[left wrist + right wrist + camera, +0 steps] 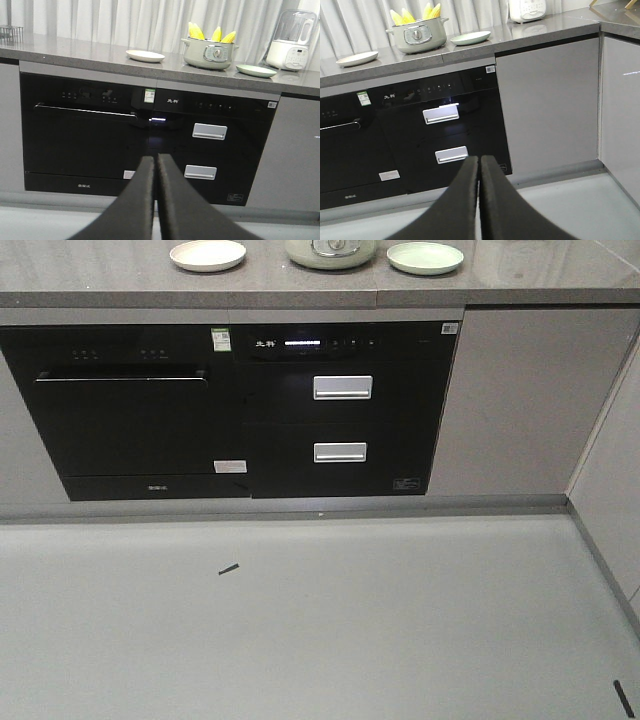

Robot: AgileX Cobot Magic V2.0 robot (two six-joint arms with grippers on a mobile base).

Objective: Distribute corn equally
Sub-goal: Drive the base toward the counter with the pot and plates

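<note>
grey countertop (75, 52) above black appliances (80, 140) — corn (196, 31) stands in a pot (209, 55).

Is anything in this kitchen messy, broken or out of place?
Only the floor: a dark scrap lies left of centre and a second scrap at its right edge. Nothing looks spilled or damaged; the corn stands upright in the pot.

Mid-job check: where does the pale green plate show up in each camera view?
Front view: the pale green plate sits at the top edge, right of centre, on the counter.
Left wrist view: upper right.
Right wrist view: upper middle.
Shared landmark: the pot stands just left of the plate in all three views; the wrist views show corn in it.
</note>
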